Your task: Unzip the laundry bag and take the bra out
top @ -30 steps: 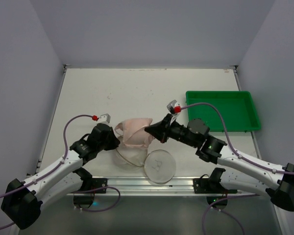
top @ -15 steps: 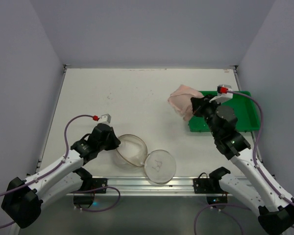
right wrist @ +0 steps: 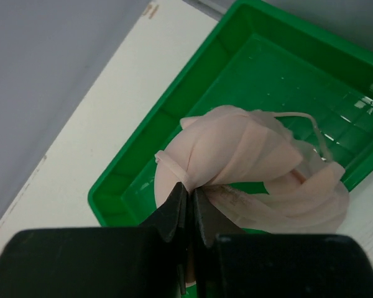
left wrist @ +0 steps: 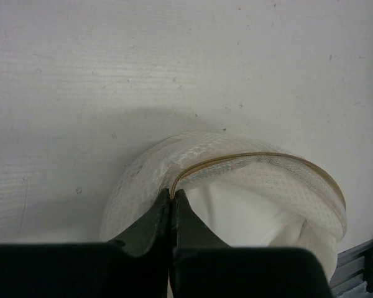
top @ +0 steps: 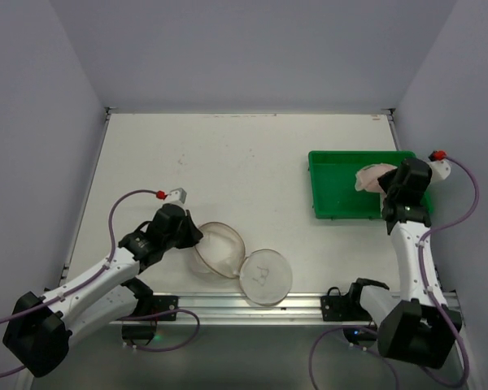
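So we've got the white counter [top: 252, 154], with the green tray [top: 335, 191] sitting over on its right side. Near the front edge, the laundry bag [top: 218, 248] lies unzipped, mouth gaping, with its round flat face [top: 266, 276] flopped down beside it. The bra [top: 371, 175], pale pink and all bunched up, is out of the bag and hangs over the tray. We can't tell if it touches the tray floor. Our right hand [top: 386, 188] is clamped tight on a fold of the bra. Our left hand [top: 195, 236] is pinched shut on the bag's beige zip rim, at the bag's left side.
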